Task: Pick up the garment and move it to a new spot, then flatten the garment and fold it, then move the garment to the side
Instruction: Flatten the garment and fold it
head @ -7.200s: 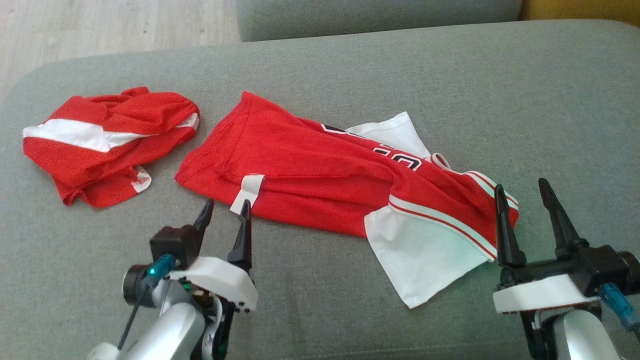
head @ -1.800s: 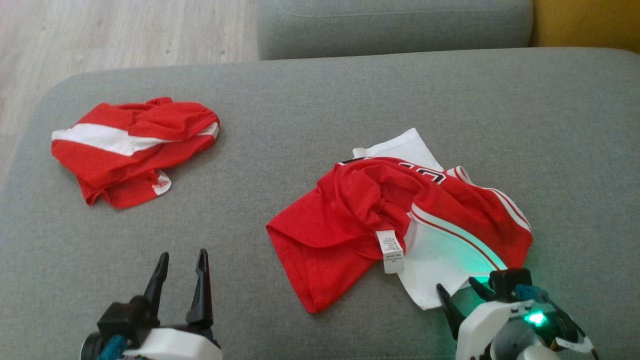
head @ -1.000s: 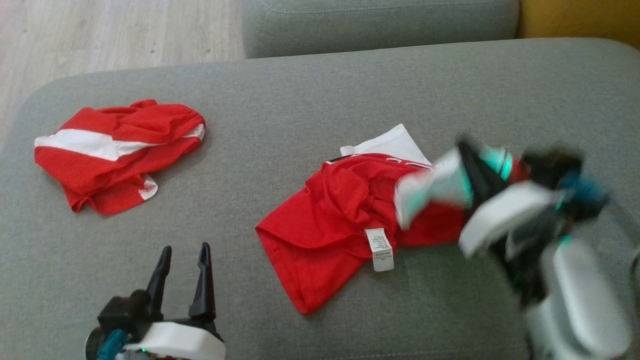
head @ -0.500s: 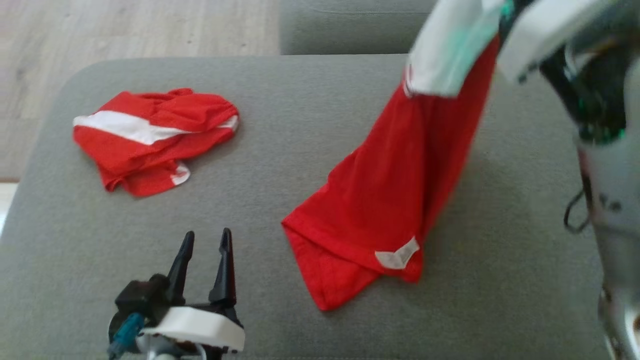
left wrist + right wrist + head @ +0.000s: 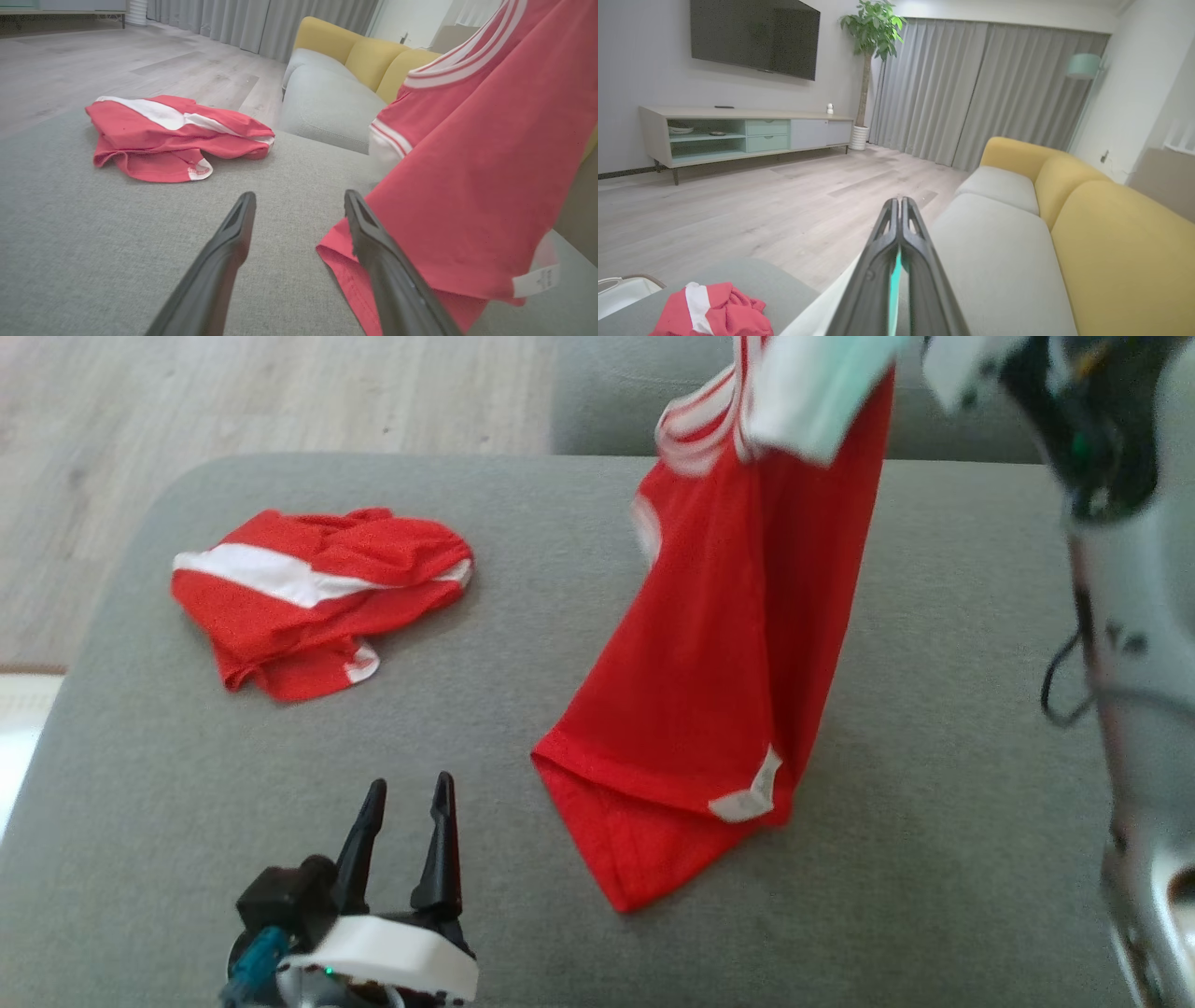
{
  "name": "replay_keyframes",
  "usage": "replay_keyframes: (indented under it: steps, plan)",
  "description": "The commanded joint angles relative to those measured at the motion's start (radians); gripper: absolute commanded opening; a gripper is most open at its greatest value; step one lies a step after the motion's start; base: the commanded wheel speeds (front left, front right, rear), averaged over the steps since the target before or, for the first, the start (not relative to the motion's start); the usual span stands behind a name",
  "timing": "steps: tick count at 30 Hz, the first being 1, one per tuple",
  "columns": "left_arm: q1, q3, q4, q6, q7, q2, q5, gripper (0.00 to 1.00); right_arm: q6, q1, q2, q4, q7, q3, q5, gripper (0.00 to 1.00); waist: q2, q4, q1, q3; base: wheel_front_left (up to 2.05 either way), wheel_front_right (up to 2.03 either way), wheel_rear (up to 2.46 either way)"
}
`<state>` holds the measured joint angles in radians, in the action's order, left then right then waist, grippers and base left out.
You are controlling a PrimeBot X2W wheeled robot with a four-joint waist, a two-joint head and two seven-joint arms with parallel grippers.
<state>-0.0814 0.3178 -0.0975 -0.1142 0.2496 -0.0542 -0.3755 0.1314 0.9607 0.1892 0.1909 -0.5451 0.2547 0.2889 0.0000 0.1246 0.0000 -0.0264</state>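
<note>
The garment point(image 5: 728, 644), a red jersey with white sleeves and striped trim, hangs from the top right of the head view. Its lower hem and white label still rest on the grey cushion point(image 5: 934, 821). My right gripper point(image 5: 899, 201) is shut on its white upper edge, a sliver of pale cloth showing between the fingers. Its silver forearm point(image 5: 1134, 616) runs down the right edge of the head view. My left gripper point(image 5: 409, 786) stands open low over the cushion, left of the hem, holding nothing. From the left wrist, the garment point(image 5: 467, 186) hangs just right of the left gripper point(image 5: 300, 198).
A second red and white garment point(image 5: 317, 597) lies crumpled at the cushion's far left, also seen from both wrists point(image 5: 173, 135) point(image 5: 710, 310). Another grey seat cushion point(image 5: 327, 107) and a yellow sofa back point(image 5: 1111, 242) lie beyond. Wooden floor point(image 5: 233, 392) borders the cushion's left.
My right gripper has lifted the garment from a heap on the cushion until it hangs tall with only the hem down. The head camera has shifted. The left gripper stays open but has moved a little.
</note>
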Motion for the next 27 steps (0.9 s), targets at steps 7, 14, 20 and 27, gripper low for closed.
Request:
replay_keyframes:
  steps: [7, 14, 20, 27]
  plan:
    - [0.017, -0.049, 0.026, 0.022, 0.012, 0.004, 0.011, 1.00, -0.001, -0.221, 0.038, -0.068, -0.028, -0.118, -0.014, 0.00, 0.0000, -0.088, 0.0000, -0.006, 0.00, 0.00, 0.00]
    - [0.040, -0.052, 0.008, 0.054, 0.012, 0.004, 0.023, 1.00, -0.001, -0.383, 0.102, -0.029, -0.058, -0.214, -0.066, 0.00, 0.0000, -0.130, 0.0000, -0.043, 0.00, 0.00, 0.00]
    - [0.070, -0.045, -0.014, 0.081, 0.012, 0.004, 0.034, 1.00, -0.001, -0.461, 0.130, 0.077, -0.055, -0.277, -0.119, 0.00, 0.0000, -0.135, 0.0000, -0.078, 0.00, 0.00, 0.00]
    - [0.075, -0.045, -0.032, 0.103, 0.012, 0.004, 0.045, 1.00, -0.001, -0.499, 0.148, 0.186, -0.014, -0.281, -0.172, 0.83, 0.0000, -0.126, 0.0000, -0.089, 0.00, 0.00, 0.00]
